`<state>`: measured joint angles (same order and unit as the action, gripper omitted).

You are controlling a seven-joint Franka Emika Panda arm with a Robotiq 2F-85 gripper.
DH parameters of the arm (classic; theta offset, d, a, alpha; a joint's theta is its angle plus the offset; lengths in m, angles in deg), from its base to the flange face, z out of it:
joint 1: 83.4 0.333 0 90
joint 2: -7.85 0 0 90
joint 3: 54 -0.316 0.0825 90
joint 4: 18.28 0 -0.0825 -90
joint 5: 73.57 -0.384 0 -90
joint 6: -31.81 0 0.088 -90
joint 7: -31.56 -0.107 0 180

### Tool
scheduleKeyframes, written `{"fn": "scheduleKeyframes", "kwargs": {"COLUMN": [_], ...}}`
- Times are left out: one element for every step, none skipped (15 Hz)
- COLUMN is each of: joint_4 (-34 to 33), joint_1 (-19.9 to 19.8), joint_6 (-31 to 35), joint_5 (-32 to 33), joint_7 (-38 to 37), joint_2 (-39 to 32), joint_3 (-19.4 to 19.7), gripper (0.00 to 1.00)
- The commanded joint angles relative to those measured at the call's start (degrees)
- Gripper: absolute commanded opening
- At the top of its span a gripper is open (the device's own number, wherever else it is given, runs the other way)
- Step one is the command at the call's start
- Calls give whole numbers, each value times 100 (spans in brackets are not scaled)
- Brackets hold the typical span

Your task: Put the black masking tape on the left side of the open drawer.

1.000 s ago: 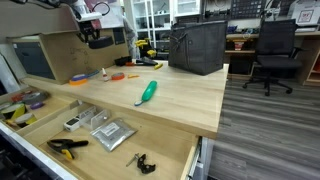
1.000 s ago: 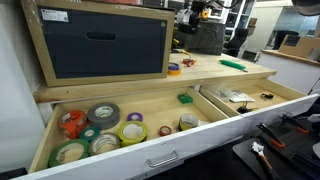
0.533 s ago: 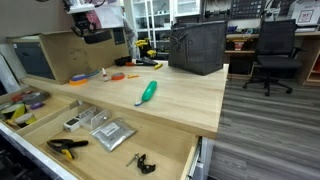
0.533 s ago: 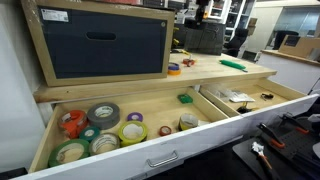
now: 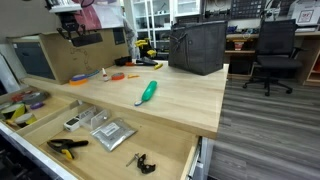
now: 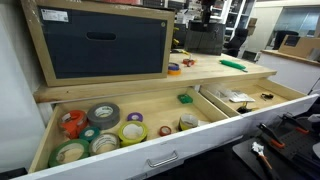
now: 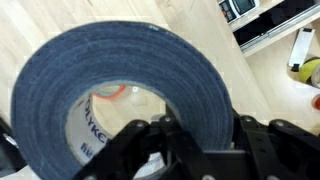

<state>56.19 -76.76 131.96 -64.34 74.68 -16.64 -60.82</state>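
In the wrist view the black masking tape (image 7: 150, 70) fills most of the frame, a wide dark ring with a pale core. My gripper (image 7: 200, 128) is shut on its lower edge, one finger on each side. In an exterior view my gripper (image 5: 70, 27) hangs high above the far left of the tabletop, with the tape a dark shape under it (image 5: 82, 39). In the other exterior view my gripper (image 6: 207, 12) is small and far back. The open drawer (image 5: 160, 135) is pulled out below the tabletop's front edge, and also shows in the other exterior view (image 6: 190, 142).
A green-handled tool (image 5: 147, 93) lies mid-table and a black bag (image 5: 197, 45) stands behind it. Black-and-yellow pliers (image 5: 67, 146) lie in the drawer. The drawer's left compartment holds several tape rolls (image 6: 100, 115). A wooden cabinet (image 6: 100, 45) stands on the table.
My gripper has moved left and slightly up across the back of the table, with the tape still held in it. Nothing else has moved.
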Motion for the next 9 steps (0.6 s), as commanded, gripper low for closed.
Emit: {"fn": "scheduleKeyframes", "kwargs": {"joint_4": [1424, 1698, 1993, 2290, 2595, 2909, 3225, 3534, 3867], "joint_1": [75, 85, 103, 111, 116, 123, 132, 133, 144], "joint_6": [507, 580, 685, 795, 932, 1047, 1144, 1211, 1291], "joint_5": [44, 60, 42, 17, -7, -48, -92, -157, -227], "joint_7": [-335, -393, -497, -579, -615, -628, -620, -582, -555], "joint_2": [1058, 1240, 1435, 1641, 1855, 2077, 2314, 2548, 2814], "joint_3": [-71, -125, -156, -199, -242, -277, -302, -324, -340], "gripper": [20, 20, 20, 20, 20, 20, 20, 20, 20]}}
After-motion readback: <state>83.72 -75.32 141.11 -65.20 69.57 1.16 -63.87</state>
